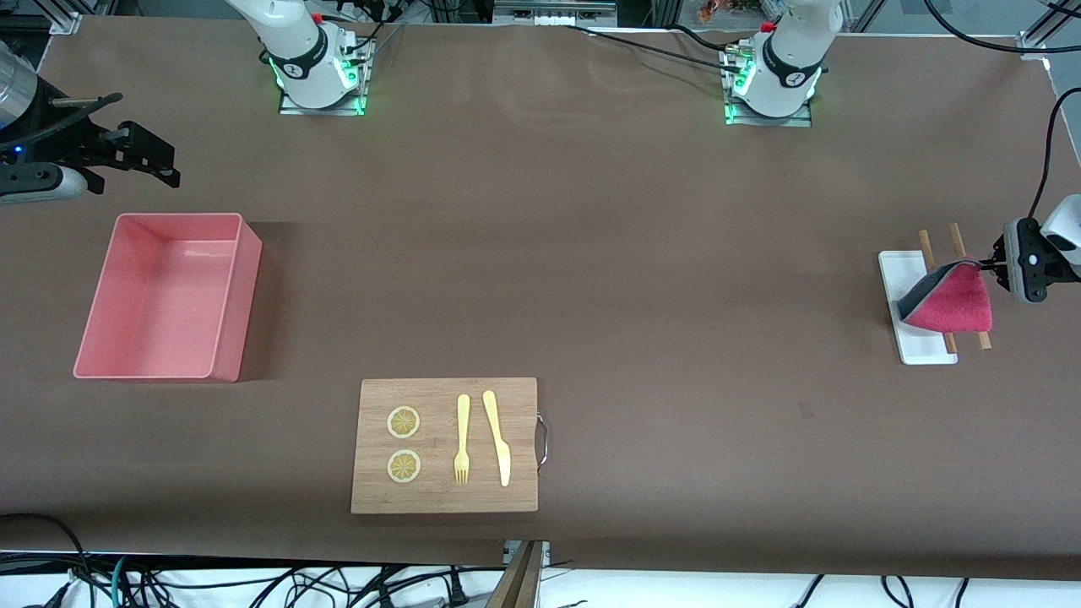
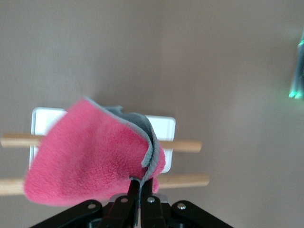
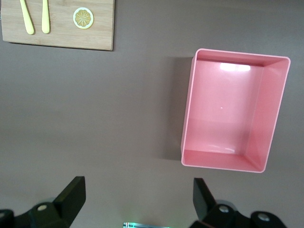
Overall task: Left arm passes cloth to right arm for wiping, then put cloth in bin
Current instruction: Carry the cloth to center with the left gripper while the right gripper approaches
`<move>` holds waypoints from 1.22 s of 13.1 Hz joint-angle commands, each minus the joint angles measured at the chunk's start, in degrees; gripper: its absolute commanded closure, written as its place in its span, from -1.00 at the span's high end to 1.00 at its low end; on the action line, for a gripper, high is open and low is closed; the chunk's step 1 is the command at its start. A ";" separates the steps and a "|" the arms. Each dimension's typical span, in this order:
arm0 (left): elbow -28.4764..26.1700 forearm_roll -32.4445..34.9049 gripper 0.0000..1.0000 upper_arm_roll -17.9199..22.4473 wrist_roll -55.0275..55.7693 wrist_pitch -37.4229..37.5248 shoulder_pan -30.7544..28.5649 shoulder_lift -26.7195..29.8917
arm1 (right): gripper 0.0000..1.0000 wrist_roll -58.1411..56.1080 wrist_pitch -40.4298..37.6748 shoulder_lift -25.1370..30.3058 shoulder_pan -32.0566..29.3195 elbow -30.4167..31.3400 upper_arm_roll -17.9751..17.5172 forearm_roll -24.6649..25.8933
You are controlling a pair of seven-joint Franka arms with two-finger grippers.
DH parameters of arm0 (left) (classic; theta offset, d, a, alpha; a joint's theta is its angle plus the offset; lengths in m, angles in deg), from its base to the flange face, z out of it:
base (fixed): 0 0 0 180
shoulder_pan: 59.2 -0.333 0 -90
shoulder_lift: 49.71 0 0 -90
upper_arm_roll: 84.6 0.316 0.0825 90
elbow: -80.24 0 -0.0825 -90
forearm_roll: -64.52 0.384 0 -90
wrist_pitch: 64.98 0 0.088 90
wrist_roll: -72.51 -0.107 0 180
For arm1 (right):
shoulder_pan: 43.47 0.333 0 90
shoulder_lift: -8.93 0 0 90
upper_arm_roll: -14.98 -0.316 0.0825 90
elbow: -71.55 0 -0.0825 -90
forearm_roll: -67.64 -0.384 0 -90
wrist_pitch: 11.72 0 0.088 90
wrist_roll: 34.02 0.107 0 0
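the left gripper [image 2: 138,190] has its fingers pressed together on one corner of the cloth [image 1: 953,301], right at the grey edging, and the rest of the fabric hangs away from the fingers in a loose fold over the white tray [image 1: 905,279] and the two wooden sticks [image 1: 971,291] at the left arm's end of the table [image 1: 591,253]. whether the low edge of the cloth touches the tray cannot be told.

the cloth looks light, soft and limp. it should drape and swing rather than hold shape, and a thin corner pinch could slip if tugged. for the pass, the right gripper would do best to take the free hanging part well away from the left fingers, where the layers bunch thick.

the right gripper [image 1: 143,156] waits above the table beside the bin [image 1: 165,295], its fingers spread wide with nothing between them.

the left wrist view shows the pinch itself and the grey reverse curling at the fingers, which the front view leaves small. the right wrist view looks straight into the bin and shows nothing inside it. only the front view shows both grippers well apart, with the wooden board [image 1: 445,445] lying between them.
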 commanded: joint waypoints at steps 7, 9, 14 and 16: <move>16.44 -1.98 -1.00 -21.82 45.09 23.36 4.45 0.16 | 1.00 -1.02 -1.04 -0.62 -0.17 -1.46 -0.15 0.87; 16.97 -7.59 -1.00 -24.65 49.08 23.19 6.73 -0.36 | 1.00 -0.92 -0.52 -2.27 -0.52 -1.46 -0.06 0.34; 18.64 -10.26 -1.00 -24.40 52.66 18.98 18.15 -2.38 | 1.00 -1.01 -3.84 -5.98 0.17 -2.07 -0.32 -0.01; 19.69 -10.52 -1.00 -24.66 63.89 17.23 21.75 -4.22 | 1.00 -1.02 -6.56 -10.79 4.46 -2.16 -0.67 -1.41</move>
